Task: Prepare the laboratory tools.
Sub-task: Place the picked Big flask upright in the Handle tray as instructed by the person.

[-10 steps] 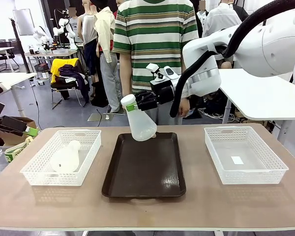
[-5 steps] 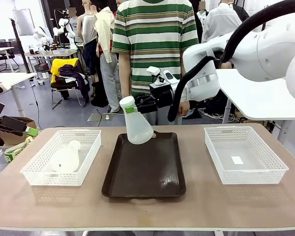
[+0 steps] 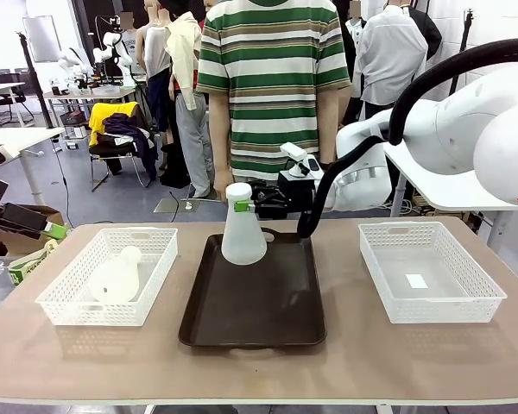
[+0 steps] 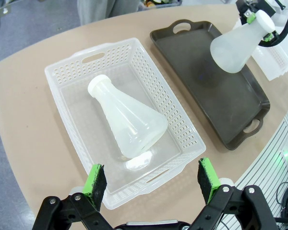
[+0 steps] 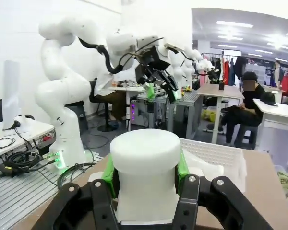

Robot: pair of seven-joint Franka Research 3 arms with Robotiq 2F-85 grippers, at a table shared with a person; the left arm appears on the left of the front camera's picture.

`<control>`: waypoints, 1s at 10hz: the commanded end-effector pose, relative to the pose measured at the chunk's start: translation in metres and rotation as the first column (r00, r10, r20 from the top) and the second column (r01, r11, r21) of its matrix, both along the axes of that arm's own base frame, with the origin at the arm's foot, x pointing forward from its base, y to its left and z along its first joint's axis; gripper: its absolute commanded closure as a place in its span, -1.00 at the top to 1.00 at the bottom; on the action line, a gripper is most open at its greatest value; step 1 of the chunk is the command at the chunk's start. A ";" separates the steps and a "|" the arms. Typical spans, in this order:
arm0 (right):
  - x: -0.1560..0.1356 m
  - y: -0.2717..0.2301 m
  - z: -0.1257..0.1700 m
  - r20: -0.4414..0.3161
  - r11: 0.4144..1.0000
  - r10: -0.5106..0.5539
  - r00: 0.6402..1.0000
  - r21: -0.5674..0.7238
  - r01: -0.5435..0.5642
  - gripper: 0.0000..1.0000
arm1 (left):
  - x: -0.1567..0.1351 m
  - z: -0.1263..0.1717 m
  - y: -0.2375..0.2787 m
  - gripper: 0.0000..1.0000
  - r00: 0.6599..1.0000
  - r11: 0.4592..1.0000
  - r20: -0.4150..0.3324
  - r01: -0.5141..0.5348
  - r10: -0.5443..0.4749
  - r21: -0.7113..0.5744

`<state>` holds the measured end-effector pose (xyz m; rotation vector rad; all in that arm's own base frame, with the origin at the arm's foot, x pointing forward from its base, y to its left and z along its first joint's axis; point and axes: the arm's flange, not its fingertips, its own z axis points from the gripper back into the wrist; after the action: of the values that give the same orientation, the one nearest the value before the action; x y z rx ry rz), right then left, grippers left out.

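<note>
**A:** Item one, the tool on the right arm?

**B:** Right gripper (image 3: 244,205) (image 5: 145,181): black, two-fingered, green pads. It is clamped narrow on the neck of a translucent frosted-white conical flask (image 3: 243,237) (image 5: 145,163) (image 4: 235,45), just under the rim. Centre of the front view.

**A:** Position of that flask?

**B:** Upright, with its wide base at the far end of the dark brown rectangular tray (image 3: 259,315) (image 4: 230,108), mid-frame. Whether the base touches the tray or hangs just above it, I cannot tell.

**A:** Item two?

**B:** Left gripper (image 4: 151,177): jaws spread wide, holding nothing. Its green fingertips (image 4: 95,179) sit at the bottom edge of the left wrist view, over the near rim of a white mesh plastic basket (image 4: 62,72) (image 3: 69,312).

**A:** Contents of that basket?

**B:** One second flask (image 4: 127,124) (image 3: 116,276), same make, lying on its side. In the wrist view its neck points to the upper left. It is apart from the gripper. The basket is at the left of the front view.

**A:** Remaining stock?

**B:** Another white mesh basket (image 3: 440,309) at the right of the front view, holding a small white slip. All three containers stand in a row on the tan oval table (image 3: 345,366). A person in a green-striped shirt (image 3: 272,78) stands behind the table, top centre.
</note>
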<state>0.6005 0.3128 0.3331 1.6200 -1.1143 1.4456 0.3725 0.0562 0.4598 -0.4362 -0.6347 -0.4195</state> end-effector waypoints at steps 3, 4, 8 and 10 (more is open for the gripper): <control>0.015 0.001 -0.017 0.030 0.987 -0.160 0.987 -0.008 0.160 -1.00 | 0.002 -0.002 0.001 1.00 1.000 1.000 0.010 0.017 -0.017 -0.016; 0.020 0.002 -0.025 0.009 0.982 -0.190 0.982 -0.011 0.190 -1.00 | 0.002 -0.002 0.001 1.00 1.000 1.000 0.010 0.017 -0.017 -0.016; 0.032 0.005 -0.048 -0.021 0.973 -0.232 0.972 -0.024 0.232 -1.00 | 0.002 -0.002 0.001 1.00 1.000 1.000 0.010 0.017 -0.017 -0.016; 0.033 0.003 -0.053 -0.037 0.968 -0.249 0.968 -0.037 0.248 -1.00 | 0.002 -0.002 0.001 1.00 1.000 1.000 0.010 0.017 -0.017 -0.016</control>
<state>0.6281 0.3120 0.2787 1.4428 -1.1869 1.2833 0.3725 0.0561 0.4597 -0.4370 -0.6338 -0.4198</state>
